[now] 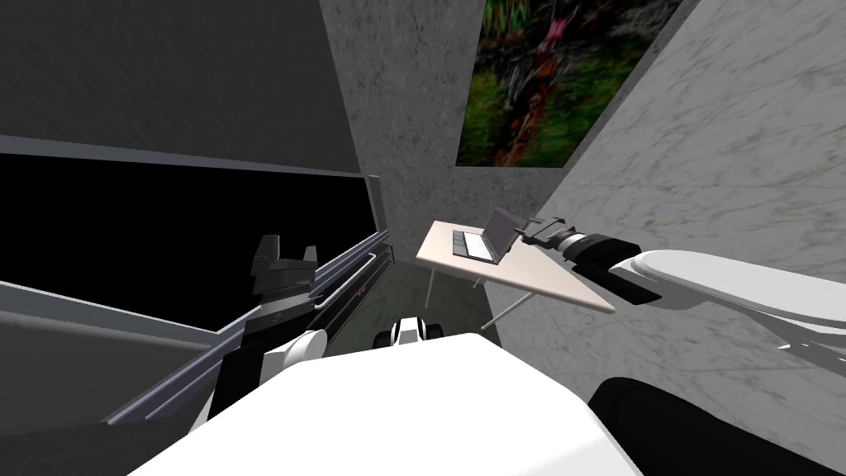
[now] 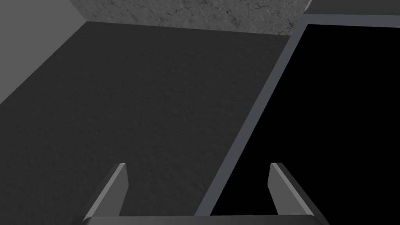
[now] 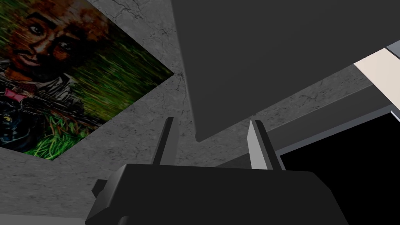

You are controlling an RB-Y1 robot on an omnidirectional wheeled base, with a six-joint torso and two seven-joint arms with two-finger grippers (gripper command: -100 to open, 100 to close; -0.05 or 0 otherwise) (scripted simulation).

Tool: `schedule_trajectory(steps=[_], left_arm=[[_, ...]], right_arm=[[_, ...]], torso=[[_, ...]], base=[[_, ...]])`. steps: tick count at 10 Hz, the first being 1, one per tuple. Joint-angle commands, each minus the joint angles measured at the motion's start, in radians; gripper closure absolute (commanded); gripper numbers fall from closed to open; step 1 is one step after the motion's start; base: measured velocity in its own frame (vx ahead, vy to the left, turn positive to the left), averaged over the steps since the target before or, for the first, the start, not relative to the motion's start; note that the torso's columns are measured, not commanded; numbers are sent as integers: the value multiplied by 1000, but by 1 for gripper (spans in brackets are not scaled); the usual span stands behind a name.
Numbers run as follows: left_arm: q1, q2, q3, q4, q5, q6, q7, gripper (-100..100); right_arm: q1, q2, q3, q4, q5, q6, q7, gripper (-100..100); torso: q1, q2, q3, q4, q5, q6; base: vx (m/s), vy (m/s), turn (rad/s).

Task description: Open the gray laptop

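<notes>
Right wrist view: right pincer point(image 3: 211, 121) part-open, empty, at the lid corner of the laptop point(image 3: 273, 58), lid-up on the bench point(image 1: 545, 277); lid looks light, stiff, slick, so push its top edge; left pincer point(image 2: 197, 164) wide.

Marbled grey walls point(image 1: 710, 157), painting point(image 1: 537, 83), beige table point(image 1: 545, 277).

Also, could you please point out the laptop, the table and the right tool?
laptop point(image 1: 501, 230): head view, its raised lid.
table point(image 1: 541, 275): head view, bare top beside the laptop.
right tool point(image 3: 212, 121): right wrist view, midway between its fingertips.
</notes>
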Motion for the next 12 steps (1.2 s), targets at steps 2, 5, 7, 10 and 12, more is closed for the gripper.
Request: schedule_trajectory(steps=[2,5,7,10,12], left_arm=[[0,0,0,0,0,0,0,0],[0,0,0,0,0,0,0,0],[0,0,0,0,0,0,0,0],[-1,0,0,0,0,0,0,0],[-1,0,0,0,0,0,0,0]], right_arm=[[-19,42,-1,-34,-5,-71,24,100],[-67,107,10,-76,0,-150,54,100],[-91,139,15,-97,3,-194,69,100],[-112,167,12,-118,5,-212,81,100],[-201,112,90,-37,-37,-214,131,100]], torso=[[-1,1,1,-1,-1,-2],[0,1,1,-1,-1,-3],[0,1,1,0,-1,0],[0,-2,-1,-3,-1,-6],[2,-1,-2,-4,-1,-10]], base=[[86,7,-150],[88,13,-173],[126,34,-227],[63,6,-101],[-150,30,259]])
